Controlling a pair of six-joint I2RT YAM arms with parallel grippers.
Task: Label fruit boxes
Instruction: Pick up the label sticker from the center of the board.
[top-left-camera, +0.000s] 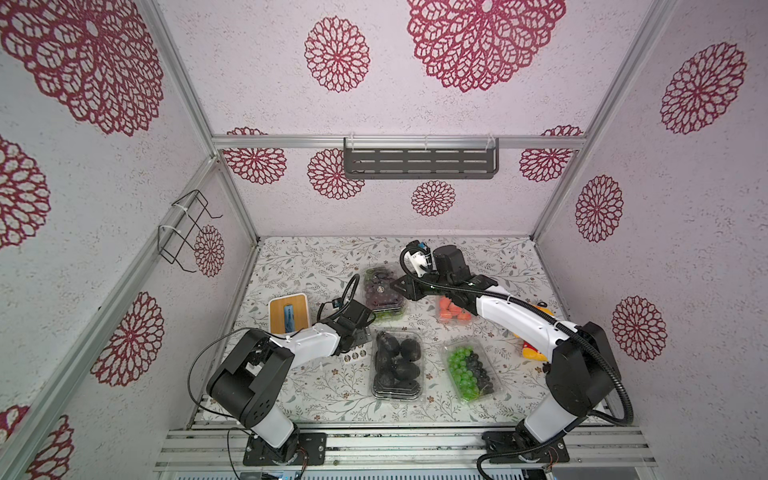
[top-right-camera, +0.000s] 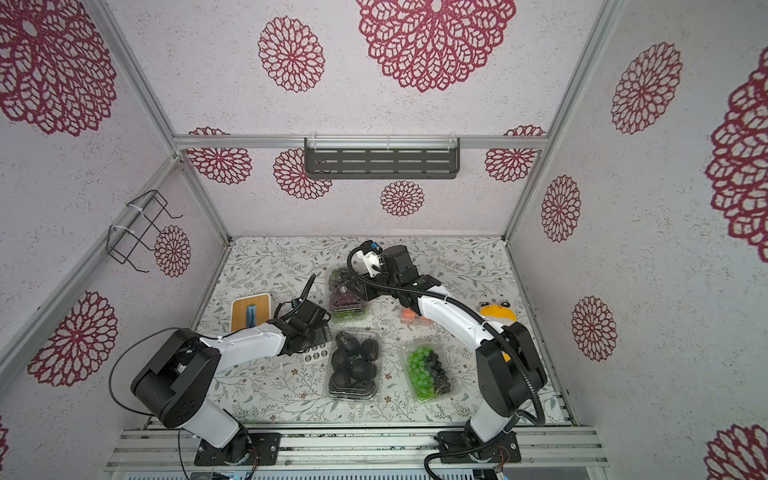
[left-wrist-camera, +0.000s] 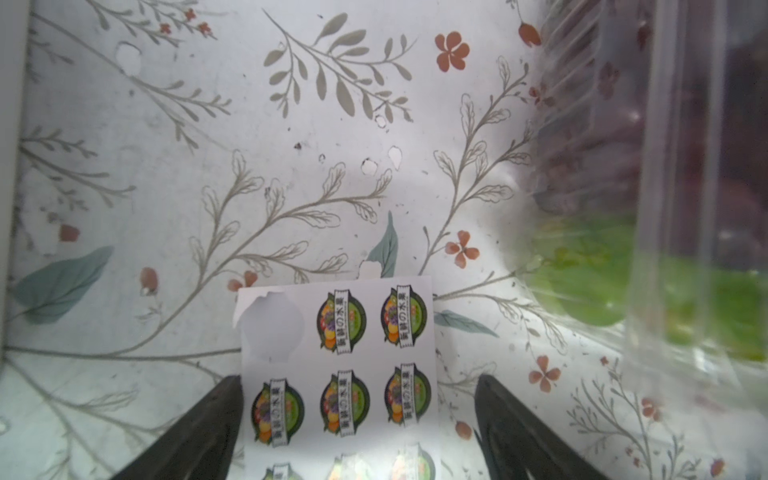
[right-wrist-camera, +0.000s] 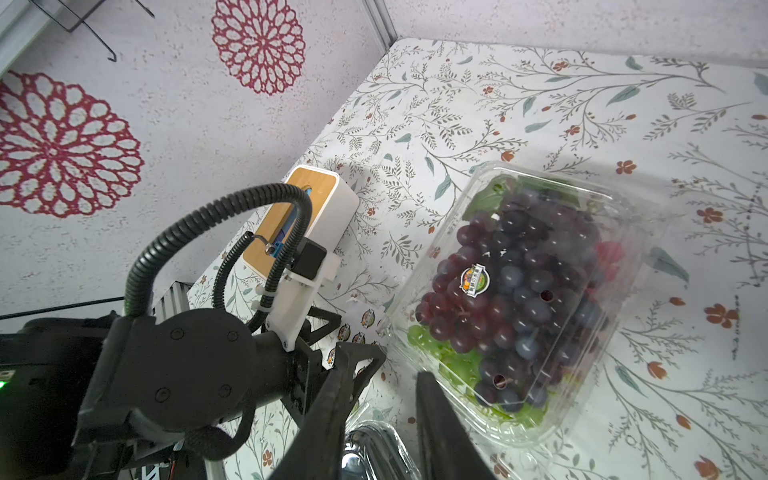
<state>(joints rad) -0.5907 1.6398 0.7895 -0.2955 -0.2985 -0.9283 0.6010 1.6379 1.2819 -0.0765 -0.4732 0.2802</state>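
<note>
Purple-grape box (right-wrist-camera: 519, 291) lies just beside right gripper (right-wrist-camera: 384, 374).

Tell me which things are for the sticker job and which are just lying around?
For the job: purple grapes box, box of orange chunks, black fruit box, green-and-black grapes box, sticker sheet.
Just lying about: white box with wooden lid, yellow toy, wire rack, grey wall shelf.

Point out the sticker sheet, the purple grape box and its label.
sticker sheet (left-wrist-camera: 337, 365), left wrist view, white backing mid-sheet.
purple grape box (right-wrist-camera: 528, 299), right wrist view, lid centre.
label (right-wrist-camera: 475, 281), right wrist view, sticker's centre.
</note>
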